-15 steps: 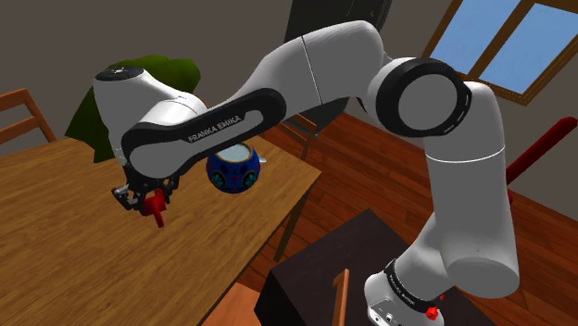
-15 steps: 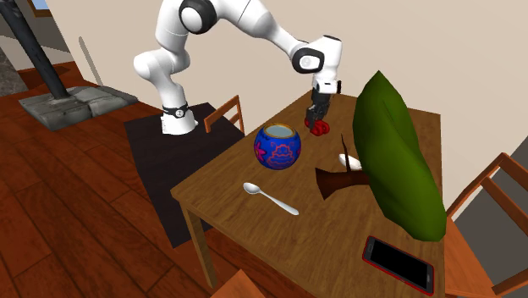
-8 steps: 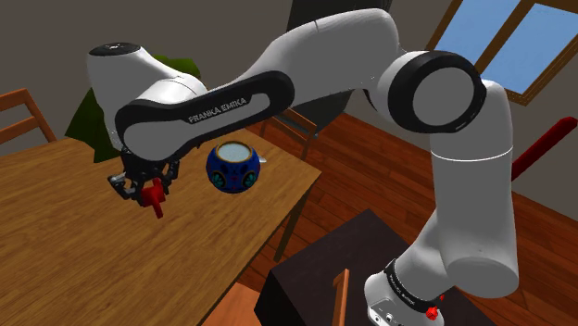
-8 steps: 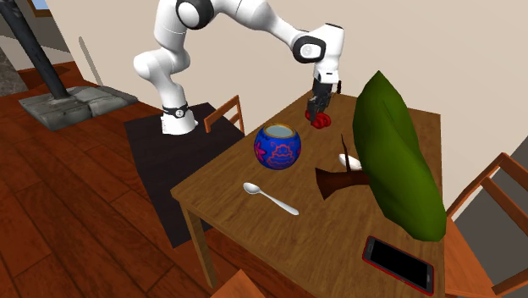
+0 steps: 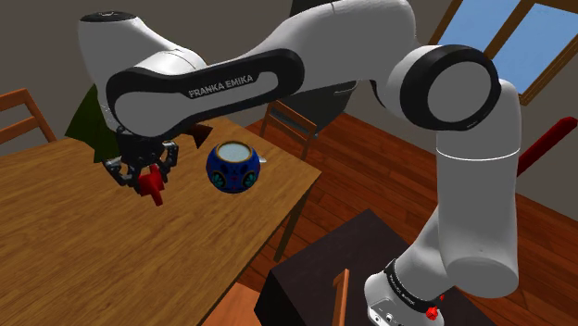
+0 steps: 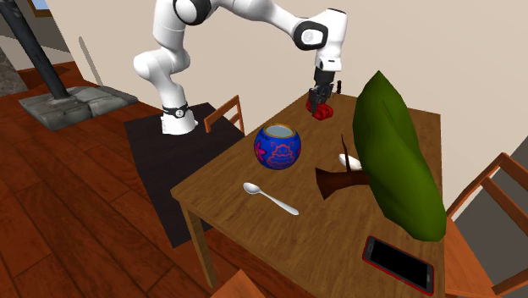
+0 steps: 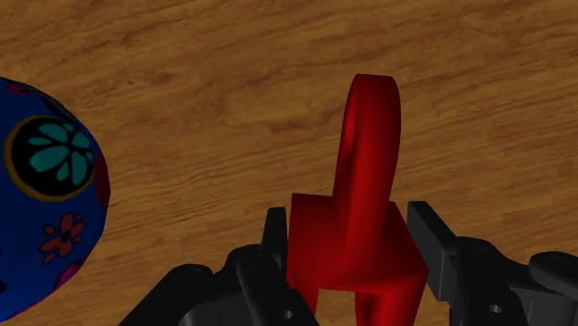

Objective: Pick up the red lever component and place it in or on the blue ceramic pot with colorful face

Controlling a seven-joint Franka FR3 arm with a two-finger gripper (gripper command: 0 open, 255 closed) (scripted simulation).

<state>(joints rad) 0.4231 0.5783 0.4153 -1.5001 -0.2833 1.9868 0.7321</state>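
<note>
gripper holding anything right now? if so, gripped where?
Yes. The gripper is shut on the red lever component, clasping its blocky base from both sides. The lever's rounded arm sticks out past the fingertips.

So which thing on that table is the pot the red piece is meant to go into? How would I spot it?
Find the wooden table and look along its side nearest the robot's stand. The pot sits there, between the silver spoon and the claw gripping the red piece. It is the only round blue thing, painted with bright patterns, with an open top.
</note>
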